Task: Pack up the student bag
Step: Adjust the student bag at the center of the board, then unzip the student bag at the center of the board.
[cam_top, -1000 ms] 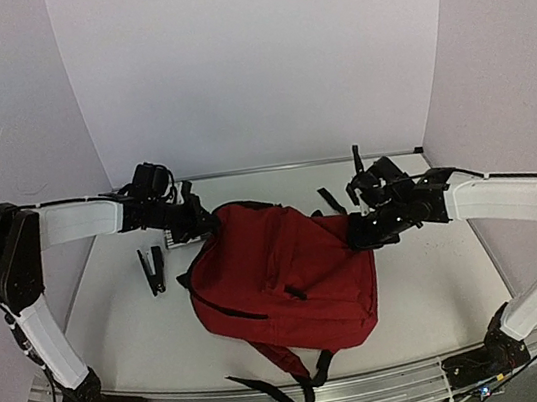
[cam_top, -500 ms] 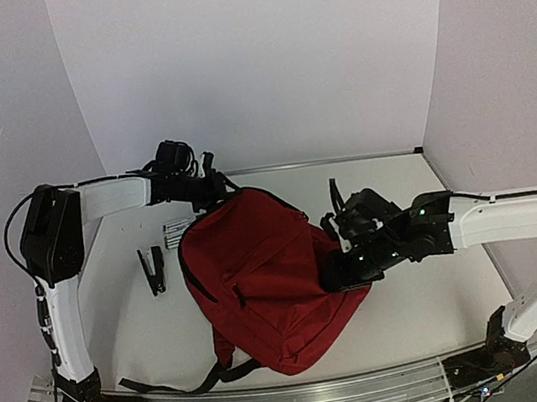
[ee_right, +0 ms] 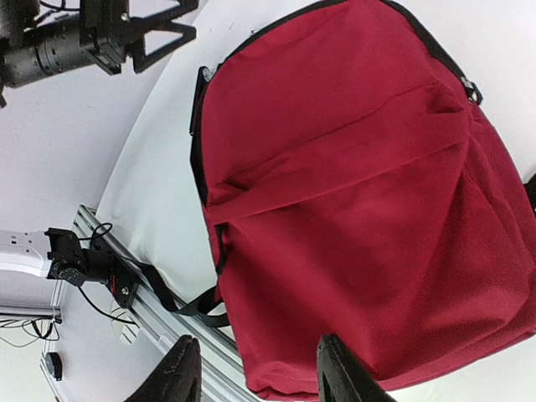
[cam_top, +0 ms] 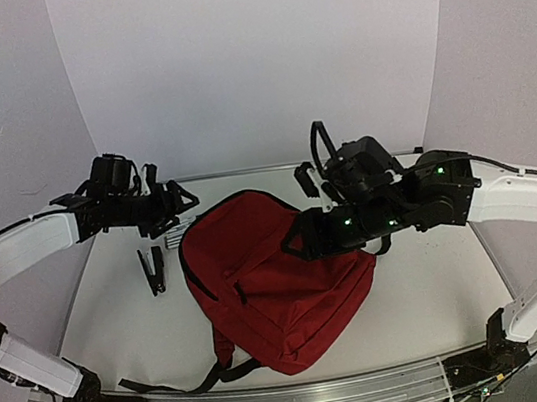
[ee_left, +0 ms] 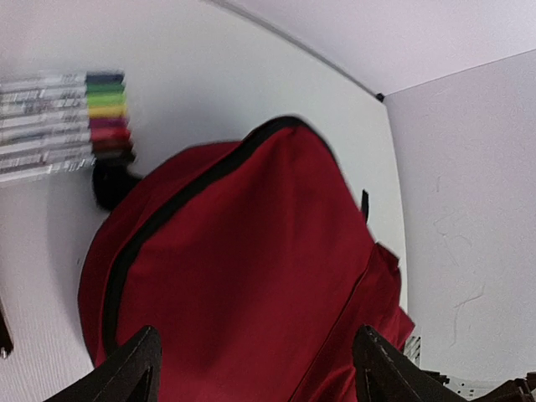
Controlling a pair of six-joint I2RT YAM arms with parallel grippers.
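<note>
Student bag [cam_top: 281,285] is lying flat in the middle of the counter [cam_top: 433,288], front up, zips looking shut, with a row of markers [ee_left: 63,126] near its top. The left tool [ee_left: 255,335] and right tool [ee_right: 258,339] both hang over it with jaws apart and nothing in them, so I'd say we're at the get-it-open step. Next move probably needs one tool pinning the fabric while the other goes for a zip pull, and that's a small target

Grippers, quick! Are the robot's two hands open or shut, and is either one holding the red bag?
Left gripper: open, holding nothing.
Right gripper: open, holding nothing; the student bag lies free on the table.
</note>
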